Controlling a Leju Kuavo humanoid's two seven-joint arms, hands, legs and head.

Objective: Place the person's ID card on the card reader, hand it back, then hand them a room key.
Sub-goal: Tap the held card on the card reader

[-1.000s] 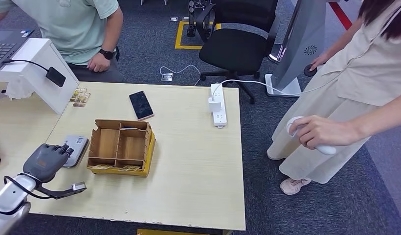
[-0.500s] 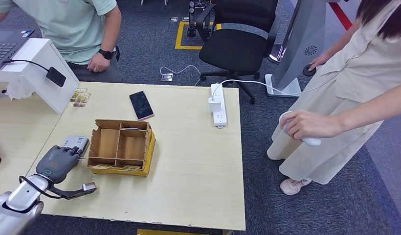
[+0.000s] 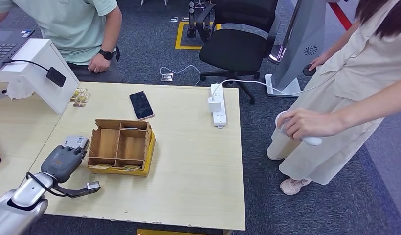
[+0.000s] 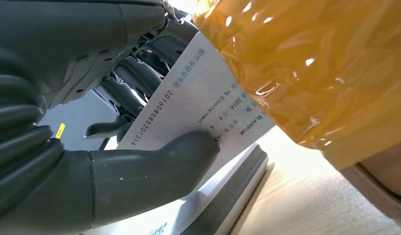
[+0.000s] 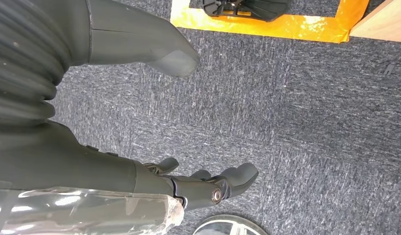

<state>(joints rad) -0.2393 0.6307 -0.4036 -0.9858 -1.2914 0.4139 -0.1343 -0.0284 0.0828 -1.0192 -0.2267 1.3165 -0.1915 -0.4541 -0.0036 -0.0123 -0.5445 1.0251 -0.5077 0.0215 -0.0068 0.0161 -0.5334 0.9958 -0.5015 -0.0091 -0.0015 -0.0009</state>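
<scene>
Grey and ribbed, the left hand (image 3: pixel 65 161) has shifted rightward across the pale tabletop (image 3: pixel 189 161) over the last second and now sits over the near end of the card reader (image 3: pixel 77 142), close against the wooden compartment tray (image 3: pixel 121 146). In the left wrist view its thumb (image 4: pixel 154 171) and darker fingers (image 4: pixel 135 93) pinch the ID card (image 4: pixel 208 103), which lies tilted above the reader's flat top (image 4: pixel 228 196); whether its lower edge touches that surface cannot be told. Judged from this, the card is being lowered onto the reader for reading. The card is white or pale grey, printed with small dark text and a long digit string along one edge. Beside it glossy amber tape (image 4: pixel 306 73) covers the tray's side. The right hand (image 5: pixel 208 186) hangs over dark carpet (image 5: pixel 296 98), fingers apart and holding nothing. A standing person's hand (image 3: pixel 311 123) waits beyond the tabletop's right edge, clasping a white object (image 3: pixel 312 141).
</scene>
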